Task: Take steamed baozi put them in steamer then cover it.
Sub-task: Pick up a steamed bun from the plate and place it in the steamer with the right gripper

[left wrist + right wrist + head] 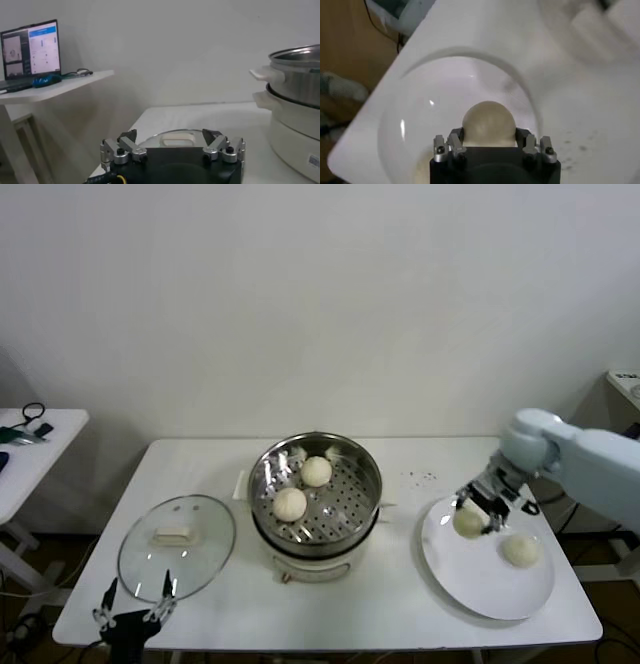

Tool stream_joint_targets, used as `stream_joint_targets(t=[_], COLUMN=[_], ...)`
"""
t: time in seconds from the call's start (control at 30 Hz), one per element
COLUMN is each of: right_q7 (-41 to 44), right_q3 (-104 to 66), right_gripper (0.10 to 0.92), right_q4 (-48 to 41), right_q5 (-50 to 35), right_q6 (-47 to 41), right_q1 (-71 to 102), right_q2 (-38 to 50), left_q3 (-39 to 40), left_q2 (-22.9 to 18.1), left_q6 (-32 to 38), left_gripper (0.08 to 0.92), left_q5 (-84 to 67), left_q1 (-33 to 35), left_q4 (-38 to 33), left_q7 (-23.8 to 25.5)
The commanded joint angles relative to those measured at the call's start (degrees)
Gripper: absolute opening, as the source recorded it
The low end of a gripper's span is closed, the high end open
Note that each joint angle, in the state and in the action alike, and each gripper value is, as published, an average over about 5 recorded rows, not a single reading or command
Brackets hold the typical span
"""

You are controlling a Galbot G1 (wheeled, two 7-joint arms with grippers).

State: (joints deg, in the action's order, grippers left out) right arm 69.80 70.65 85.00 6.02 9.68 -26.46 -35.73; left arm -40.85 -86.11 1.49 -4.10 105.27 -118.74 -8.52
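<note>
Even, bright indoor light; glare on the steamer (315, 484) rim; right wrist view blurred, soft shadows below the plate (410, 145)

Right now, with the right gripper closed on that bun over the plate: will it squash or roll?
Probably soft: the bun looks smooth and doughy, so the right gripper may dent it. Its round shape suggests it could roll if dropped on the flat plate. It looks light.
</note>
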Motion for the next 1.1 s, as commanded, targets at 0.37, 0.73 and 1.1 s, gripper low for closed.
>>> stream_joint_targets(t=[0.37,0.73,1.1], right_q7=[3.4,3.3,2.7], right_q3=[4.0,3.0,5.0], right_gripper=[0.67,0.67,0.671], right_q4=[1.2,-4.3,-3.0], right_q5=[1.3,4.5,6.2], right_q6=[17.3,19.1,20.1], right_q1=[-20.2,-9.6,-3.7], right_q2=[-26.3,-39.7,-41.3], left_q3=[1.0,-0.2,-0.9], left_q2=[-0.9,-0.7,-0.2], left_q6=[-0.5,-0.2,-0.2], left_gripper=[0.823,0.823,0.823], left_q5=[0.2,-1.1,-1.4], left_q1=[0.1,0.9,0.8], left_q4=[-1.7,-1.7,-0.5], left_q7=[-0.2,-0.1,-0.2])
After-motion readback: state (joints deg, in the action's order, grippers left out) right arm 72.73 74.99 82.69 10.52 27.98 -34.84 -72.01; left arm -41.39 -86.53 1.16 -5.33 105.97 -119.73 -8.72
